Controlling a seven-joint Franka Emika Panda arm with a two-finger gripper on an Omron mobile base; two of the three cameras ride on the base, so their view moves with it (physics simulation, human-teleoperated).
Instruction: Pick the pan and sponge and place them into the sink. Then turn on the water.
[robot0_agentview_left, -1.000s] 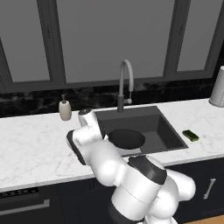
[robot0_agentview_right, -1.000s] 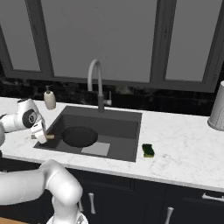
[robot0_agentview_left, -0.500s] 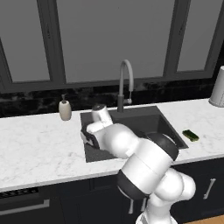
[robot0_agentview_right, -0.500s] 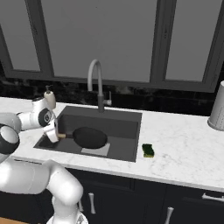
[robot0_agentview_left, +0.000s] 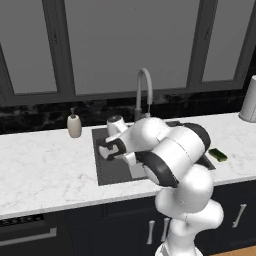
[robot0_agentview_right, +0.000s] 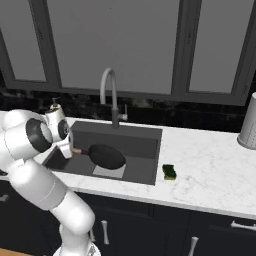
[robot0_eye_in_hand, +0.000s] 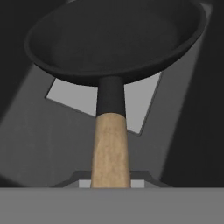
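- The counter (robot0_agentview_right: 210, 165) is white marble and runs across both base views, with dark windows behind it and dark cabinets below.
- The sink (robot0_agentview_right: 145, 137) is cut into the counter. A lighter drain plate (robot0_eye_in_hand: 140, 103) lies on its floor.
- The arm (robot0_agentview_left: 172, 150) bends from 5 o'clock in the left base view toward the sink's left half. In the right base view it comes up from 7 o'clock.
- The faucet (robot0_agentview_right: 111, 95) stands at the sink's back rim, at 12 o'clock from the basin, with its spout curving forward over it.
- The pan (robot0_agentview_right: 106, 156) is over the sink's middle, above the drain plate. Its handle (robot0_eye_in_hand: 110, 148) points back toward the hand, at 9 o'clock in the right base view. Whether the pan touches the sink floor I cannot tell.
- A grey canister (robot0_agentview_right: 248, 125) stands on the counter at 3 o'clock from the sink, well apart from it.
- The gripper (robot0_agentview_right: 71, 150) is at the near end of the handle. In the hand view the wooden handle runs straight down to 6 o'clock, where it meets the hand. The fingertips are gripping it.
- A soap dispenser (robot0_agentview_left: 74, 125) stands on the counter at 9 o'clock from the faucet, just beyond the sink's left back corner.
- The sponge (robot0_agentview_right: 170, 171) lies flat on the counter just beside the sink's right front corner, at 3 o'clock from the pan.
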